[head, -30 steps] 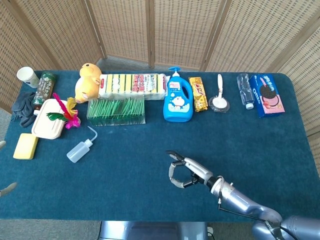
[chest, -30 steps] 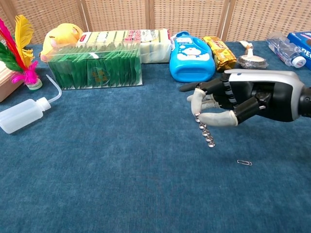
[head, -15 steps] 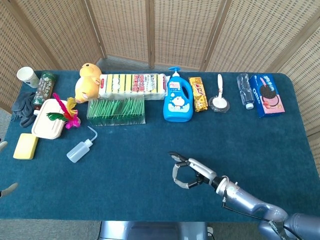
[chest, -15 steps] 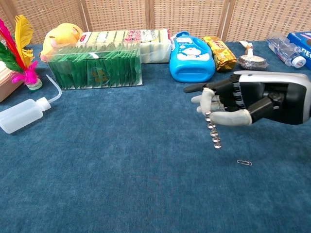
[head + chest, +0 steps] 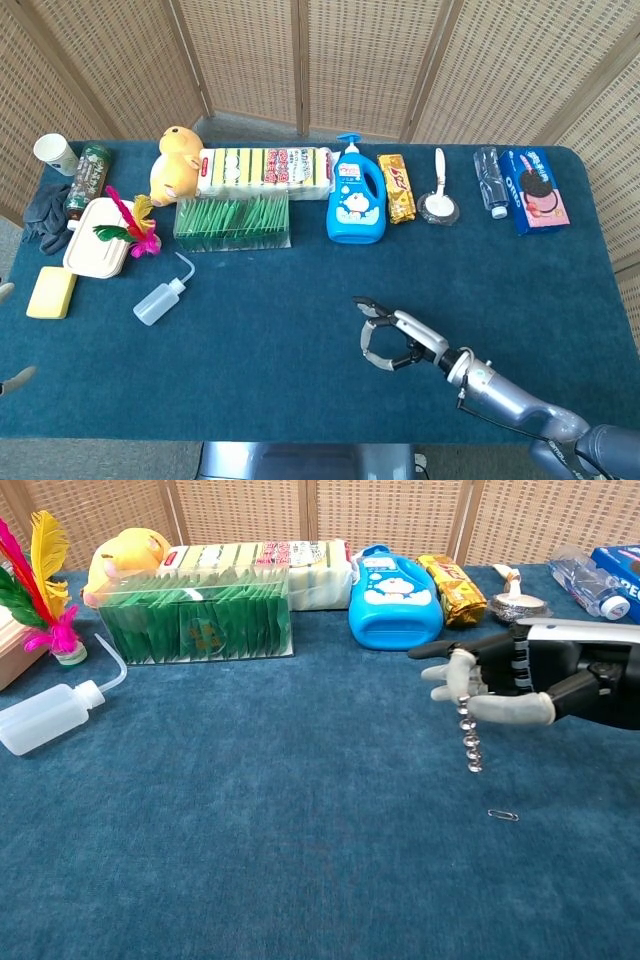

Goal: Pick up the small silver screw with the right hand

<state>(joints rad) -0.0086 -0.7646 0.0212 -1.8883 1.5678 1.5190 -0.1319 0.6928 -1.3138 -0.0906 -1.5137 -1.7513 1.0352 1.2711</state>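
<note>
My right hand (image 5: 505,680) hovers above the blue cloth, right of centre, with its thumb and a finger pinched together. From that pinch hangs the small silver screw (image 5: 469,742), which looks like a short string of shiny pieces dangling clear of the cloth. In the head view the right hand (image 5: 400,342) sits near the front edge, and the screw is too small to make out. Two pale tips of my left hand (image 5: 14,378) show at the far left edge, and its pose is hidden.
A paperclip (image 5: 503,815) lies on the cloth just below the right hand. Along the back stand a blue detergent bottle (image 5: 394,597), a green box (image 5: 195,625), a snack bar (image 5: 451,588) and a water bottle (image 5: 590,588). A squeeze bottle (image 5: 50,716) lies at the left.
My right hand has moved steadily to the right, carrying the dangling silver screw with it. The pinch has held, and nothing else has shifted.
</note>
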